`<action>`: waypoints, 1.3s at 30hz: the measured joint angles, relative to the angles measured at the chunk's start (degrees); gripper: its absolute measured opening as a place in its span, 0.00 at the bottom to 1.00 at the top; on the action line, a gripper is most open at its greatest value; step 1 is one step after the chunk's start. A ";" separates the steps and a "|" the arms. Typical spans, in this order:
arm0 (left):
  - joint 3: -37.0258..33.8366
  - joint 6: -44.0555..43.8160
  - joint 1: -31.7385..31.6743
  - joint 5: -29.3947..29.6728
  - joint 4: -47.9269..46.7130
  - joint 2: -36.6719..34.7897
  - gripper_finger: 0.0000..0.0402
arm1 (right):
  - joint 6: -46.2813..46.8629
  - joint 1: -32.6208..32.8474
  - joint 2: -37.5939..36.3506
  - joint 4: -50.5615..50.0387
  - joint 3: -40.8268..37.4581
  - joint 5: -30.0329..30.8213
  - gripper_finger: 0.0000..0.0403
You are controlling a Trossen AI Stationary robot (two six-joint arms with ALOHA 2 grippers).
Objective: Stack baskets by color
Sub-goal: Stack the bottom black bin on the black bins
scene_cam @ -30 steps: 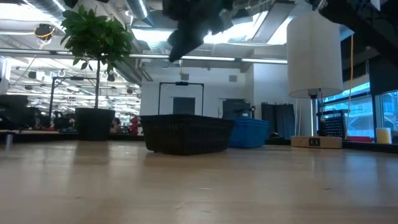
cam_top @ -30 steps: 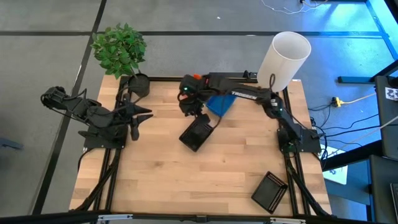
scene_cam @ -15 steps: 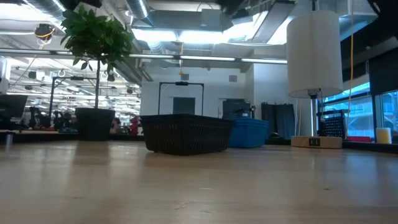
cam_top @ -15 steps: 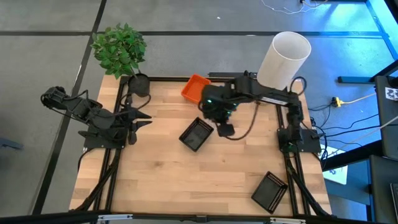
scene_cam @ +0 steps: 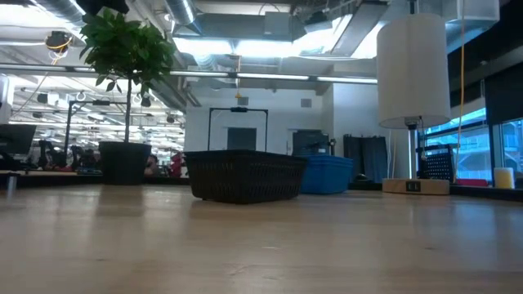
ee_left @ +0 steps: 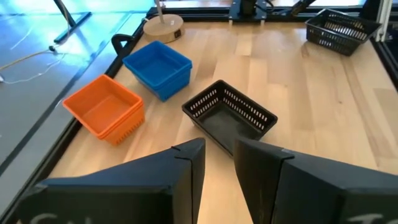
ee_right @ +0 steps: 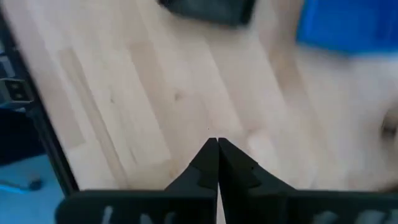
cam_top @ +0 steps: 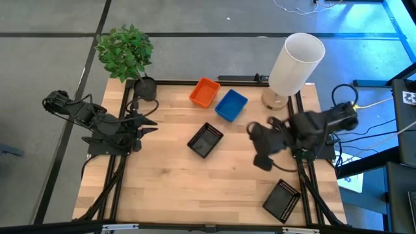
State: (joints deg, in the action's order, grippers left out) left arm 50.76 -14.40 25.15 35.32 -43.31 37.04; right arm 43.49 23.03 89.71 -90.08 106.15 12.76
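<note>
Baskets are spread around the wooden table [cam_top: 169, 188] right now, so I'll place everything off the white cylinder [cam_top: 296, 62] at the far right corner. The blue basket [cam_top: 231, 104] sits just beside the cylinder's base, toward the plant [cam_top: 125, 52], and the orange basket [cam_top: 205, 92] is right next to the blue one, further toward the plant. A black basket [cam_top: 205, 140] sits out in the middle of the table, nearer than those two, and another black basket [cam_top: 282, 200] is well away from the cylinder, by the near right edge. The right gripper [cam_top: 261, 161] hangs over bare wood between the cylinder and that near black basket, fingers pressed together, holding nothing. The left gripper [cam_top: 148, 124] waits near the plant, fingers a little apart, empty.
</note>
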 joint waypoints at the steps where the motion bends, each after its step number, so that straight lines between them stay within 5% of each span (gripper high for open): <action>1: 0.00 0.38 0.02 -0.03 0.00 0.02 0.19 | 4.46 1.51 -1.27 0.16 -2.99 0.01 0.00; 7: 0.00 1.05 0.02 -0.03 0.25 0.02 0.19 | 23.77 7.20 -4.64 0.35 -14.90 -8.15 0.00; 13: 0.00 1.01 0.00 0.82 0.52 0.02 0.19 | 30.59 9.29 -4.68 0.76 -21.96 -20.75 0.00; 27: 0.00 1.01 0.00 1.17 3.35 0.02 0.19 | 21.10 6.47 -4.68 5.65 -30.23 -30.20 0.08; 39: 0.00 0.98 0.02 1.70 4.50 0.02 0.19 | 7.72 5.66 -4.60 14.47 -32.61 -34.54 0.01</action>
State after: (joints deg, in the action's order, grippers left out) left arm 50.76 -13.41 25.17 37.02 -38.81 37.05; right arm 51.22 28.69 85.11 -75.61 73.54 -21.78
